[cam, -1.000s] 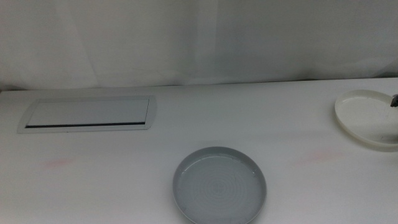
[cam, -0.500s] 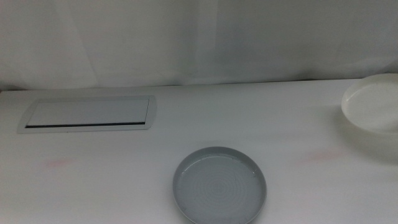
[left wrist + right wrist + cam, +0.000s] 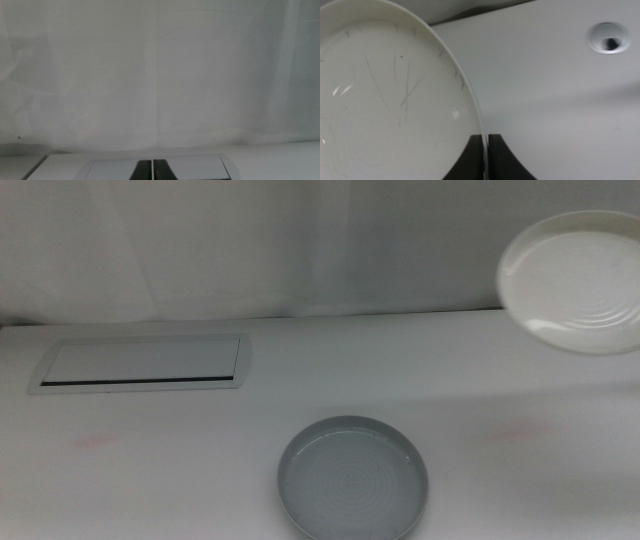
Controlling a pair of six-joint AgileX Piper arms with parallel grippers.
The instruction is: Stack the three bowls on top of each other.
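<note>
The grey bowl (image 3: 352, 478) sits on the table at the front middle. The cream white bowl (image 3: 575, 280) hangs tilted in the air at the far right, well above the table. In the right wrist view my right gripper (image 3: 486, 156) is shut on the rim of the cream white bowl (image 3: 385, 100); the gripper itself is out of the middle view. My left gripper (image 3: 152, 170) is shut and empty, in front of the white panel, out of the middle view. The mint green bowl is out of view.
A flat white rectangular panel (image 3: 143, 362) lies at the back left of the table. A round cable hole (image 3: 606, 38) shows in the tabletop in the right wrist view. A white curtain hangs behind the table.
The cream white bowl has been lifted off the table at the right edge and has risen, tilting its inside toward the camera. The grey bowl has not moved.
</note>
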